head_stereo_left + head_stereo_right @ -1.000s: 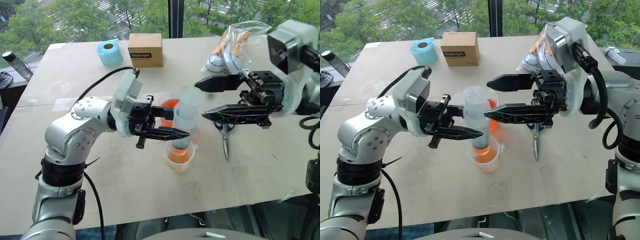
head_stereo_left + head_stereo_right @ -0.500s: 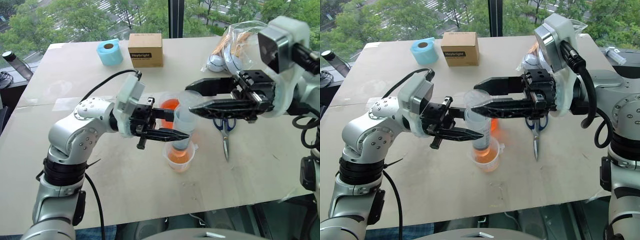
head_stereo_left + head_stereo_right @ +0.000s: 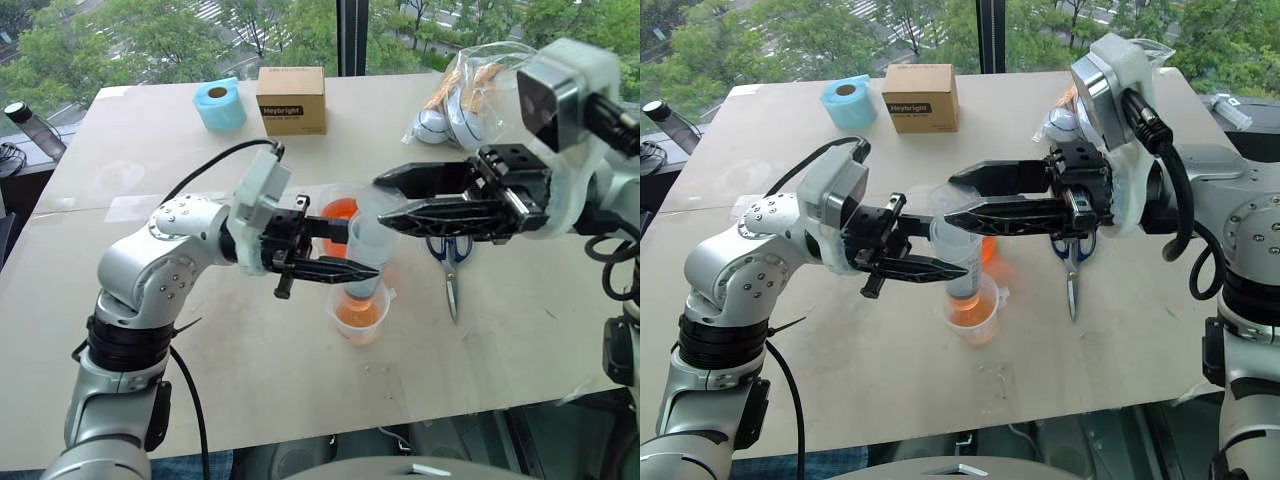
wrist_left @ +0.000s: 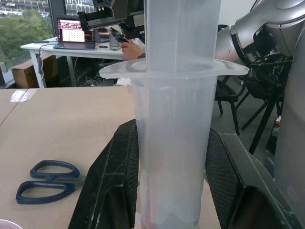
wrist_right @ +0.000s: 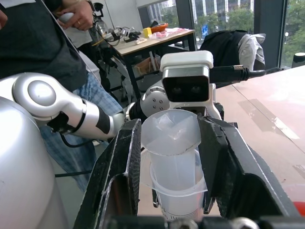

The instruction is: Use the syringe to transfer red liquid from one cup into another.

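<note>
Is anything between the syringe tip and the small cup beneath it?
Nothing visible: the syringe, gripped by both the left hand and right hand, stands upright directly over the small cup.

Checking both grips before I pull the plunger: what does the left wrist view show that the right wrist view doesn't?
Left wrist view: the left gripper shut around the syringe barrel, with blue scissors lying on the table beyond.
Right wrist view: the right gripper shut on the plunger top, with a person standing behind.
Shared: the syringe's flange.
</note>
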